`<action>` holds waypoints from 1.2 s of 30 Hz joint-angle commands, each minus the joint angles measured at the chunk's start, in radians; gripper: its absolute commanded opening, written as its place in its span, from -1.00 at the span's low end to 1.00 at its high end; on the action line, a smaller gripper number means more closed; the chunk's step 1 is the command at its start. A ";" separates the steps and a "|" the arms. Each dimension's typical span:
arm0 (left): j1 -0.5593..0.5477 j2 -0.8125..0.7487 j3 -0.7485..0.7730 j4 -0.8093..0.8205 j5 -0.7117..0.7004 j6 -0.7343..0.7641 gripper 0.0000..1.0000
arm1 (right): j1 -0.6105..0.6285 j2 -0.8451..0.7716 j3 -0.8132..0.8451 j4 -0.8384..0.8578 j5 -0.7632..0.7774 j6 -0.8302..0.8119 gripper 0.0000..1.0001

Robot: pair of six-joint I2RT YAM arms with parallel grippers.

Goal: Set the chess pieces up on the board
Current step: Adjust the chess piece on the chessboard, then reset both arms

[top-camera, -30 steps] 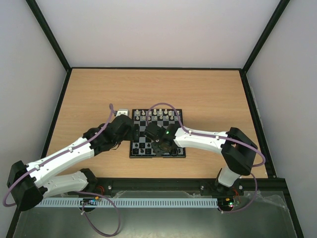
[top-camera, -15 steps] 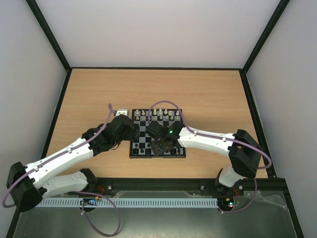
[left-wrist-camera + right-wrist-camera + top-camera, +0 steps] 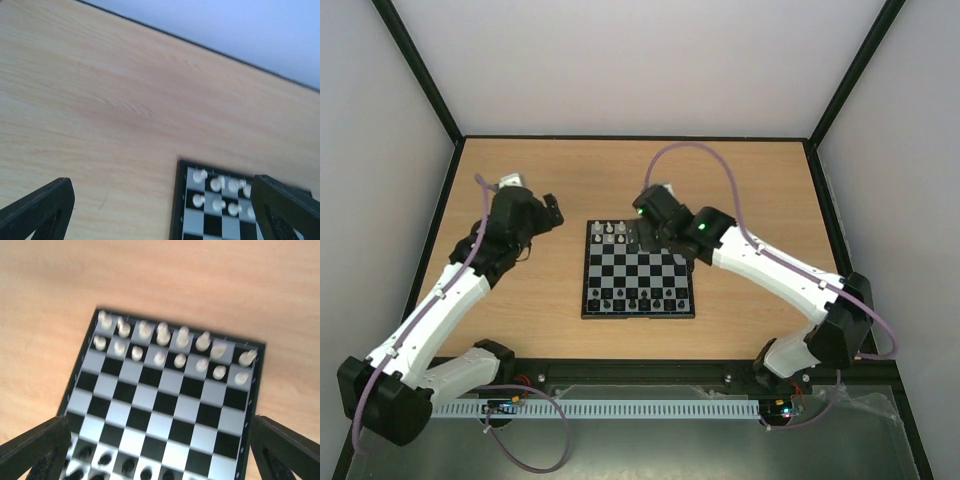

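Pale wooden tabletop (image 3: 740, 190) bears the black-and-grey chequered board (image 3: 638, 272); left gripper (image 3: 162, 210) and right gripper (image 3: 160, 450) gape empty. Lift the right straight up, sparing cream-white figurines (image 3: 162, 335) beneath.

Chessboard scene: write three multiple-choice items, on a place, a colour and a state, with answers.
1. The white pieces stand on the board's: A near rows; B far rows; C middle rows.
2. The near-row pieces are: A black; B red; C white.
3. The right pincer is: A shut on a piece; B shut, empty; C open, empty.
Answers: B, they line the far edge; A, dark figures fill the near rows; C, its fingers stand wide apart.
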 commanded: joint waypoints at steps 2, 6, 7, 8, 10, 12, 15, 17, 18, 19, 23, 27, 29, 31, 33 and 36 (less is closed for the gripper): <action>0.065 -0.023 0.017 0.161 0.099 0.025 0.99 | -0.112 -0.061 0.043 0.112 0.075 -0.027 0.97; 0.065 -0.013 0.002 0.279 0.011 0.061 0.99 | -0.213 -0.098 -0.006 0.239 0.106 -0.040 0.97; 0.065 -0.009 0.005 0.296 -0.032 0.076 0.99 | -0.245 -0.112 -0.038 0.287 0.107 -0.041 0.97; 0.065 -0.004 0.004 0.321 -0.079 0.097 0.99 | -0.278 -0.128 -0.078 0.338 0.109 -0.045 0.97; 0.078 0.007 0.007 0.355 -0.144 0.124 0.99 | -0.355 -0.150 -0.156 0.440 0.097 -0.036 0.97; 0.098 0.024 -0.002 0.404 -0.132 0.195 0.99 | -0.429 -0.153 -0.221 0.520 0.095 -0.021 0.97; 0.141 0.066 -0.005 0.405 -0.150 0.226 0.99 | -0.509 -0.122 -0.282 0.586 0.159 0.008 0.97; 0.176 0.078 -0.043 0.448 -0.151 0.241 0.99 | -0.549 -0.104 -0.323 0.632 0.205 0.005 0.97; 0.194 0.080 -0.066 0.476 -0.141 0.250 0.99 | -0.565 -0.097 -0.342 0.651 0.229 0.005 0.97; 0.211 0.081 -0.093 0.503 -0.131 0.259 0.99 | -0.583 -0.091 -0.364 0.671 0.258 0.004 0.97; 0.254 0.082 -0.201 0.625 -0.060 0.342 0.99 | -0.668 -0.110 -0.481 0.774 0.303 -0.020 0.97; 0.294 0.066 -0.329 0.788 -0.046 0.412 0.99 | -0.769 -0.149 -0.599 0.867 0.287 -0.030 0.97; 0.308 0.062 -0.397 0.895 -0.015 0.456 0.99 | -0.795 -0.155 -0.645 0.923 0.291 -0.056 0.97; 0.310 0.074 -0.445 0.977 -0.007 0.503 0.99 | -0.801 -0.139 -0.656 0.949 0.315 -0.096 0.97; 0.324 0.113 -0.460 1.017 -0.004 0.526 0.99 | -0.801 -0.111 -0.664 0.984 0.342 -0.137 0.97; 0.382 0.189 -0.462 1.064 0.072 0.503 0.99 | -0.803 -0.064 -0.687 1.059 0.363 -0.181 0.97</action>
